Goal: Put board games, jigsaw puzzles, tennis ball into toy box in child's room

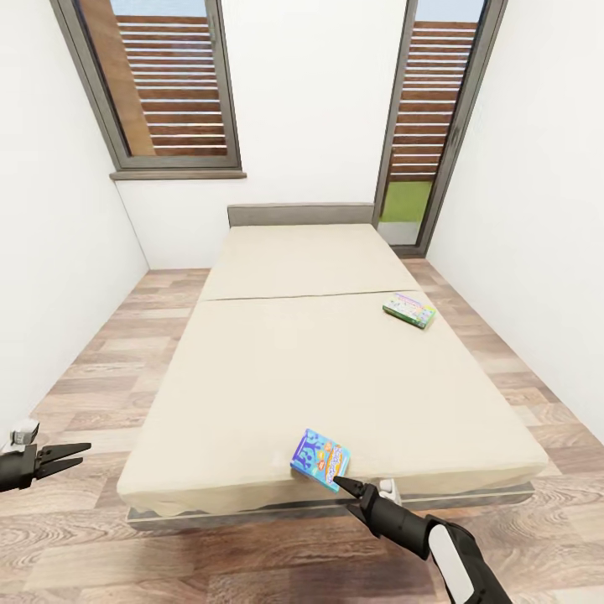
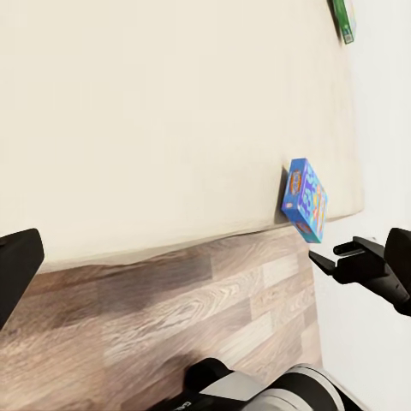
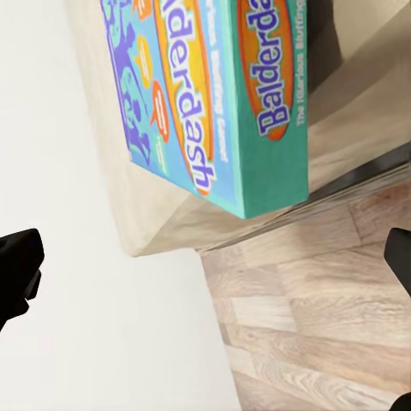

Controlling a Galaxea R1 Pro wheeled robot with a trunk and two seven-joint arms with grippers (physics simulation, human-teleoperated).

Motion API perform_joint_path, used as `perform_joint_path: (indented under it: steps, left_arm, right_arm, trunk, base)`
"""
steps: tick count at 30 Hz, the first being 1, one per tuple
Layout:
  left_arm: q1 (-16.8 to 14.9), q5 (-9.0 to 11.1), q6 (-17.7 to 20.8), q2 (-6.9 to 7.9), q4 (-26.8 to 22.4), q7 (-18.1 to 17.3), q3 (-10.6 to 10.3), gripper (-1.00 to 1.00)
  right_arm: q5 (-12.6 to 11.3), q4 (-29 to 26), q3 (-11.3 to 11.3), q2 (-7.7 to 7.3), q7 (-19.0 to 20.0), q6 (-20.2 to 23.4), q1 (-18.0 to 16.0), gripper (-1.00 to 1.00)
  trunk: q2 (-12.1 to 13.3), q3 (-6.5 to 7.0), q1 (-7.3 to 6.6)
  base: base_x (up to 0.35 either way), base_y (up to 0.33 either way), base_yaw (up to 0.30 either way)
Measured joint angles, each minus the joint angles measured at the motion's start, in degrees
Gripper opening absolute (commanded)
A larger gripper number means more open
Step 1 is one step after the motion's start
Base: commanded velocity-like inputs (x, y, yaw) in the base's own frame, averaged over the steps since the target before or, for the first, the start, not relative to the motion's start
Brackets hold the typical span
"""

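Right gripper (image 1: 342, 484) at the bed's (image 1: 277, 369) near edge
Arm stretched forward, jaws apart, blue board game (image 1: 320, 458) just ahead of them (left gripper (image 1: 74, 455) open too).

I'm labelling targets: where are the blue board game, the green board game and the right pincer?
Blue board game (image 1: 320, 457): head view, printed cover.
Green board game (image 1: 409, 309): head view, top face.
Right pincer (image 1: 342, 484): head view, between fingertips.

Blue board game (image 1: 320, 458) at bed (image 1: 335, 369) foot (tilted, seemingly); green-edged one (image 1: 409, 309) farther.
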Motion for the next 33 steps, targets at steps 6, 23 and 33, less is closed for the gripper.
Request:
perform_joint_path:
  steps: [6,23,33]
  left_arm:
    - [0.0,0.0,0.0,0.00,0.0,0.0,0.0,1.00]
    - [0.0,0.0,0.0,0.00,0.0,0.0,0.0,1.00]
    - [0.0,0.0,0.0,0.00,0.0,0.0,0.1,1.00]
  right_arm:
    - [0.1,0.0,0.0,0.05,0.0,-0.1,0.0,1.00]
    - [0.1,0.0,0.1,-0.04,-0.3,0.0,0.0,1.00]
    - [0.1,0.0,0.0,-0.14,-0.3,0.1,0.0,1.00]
  trunk:
    - [0.0,0.00,0.00]
    - [0.0,0.00,-0.01]
    - [0.0,0.00,0.00]
  base:
    - [0.000,0.000,0.000]
    - [0.059,0.026,0.000]
    - [0.020,0.009,0.000]
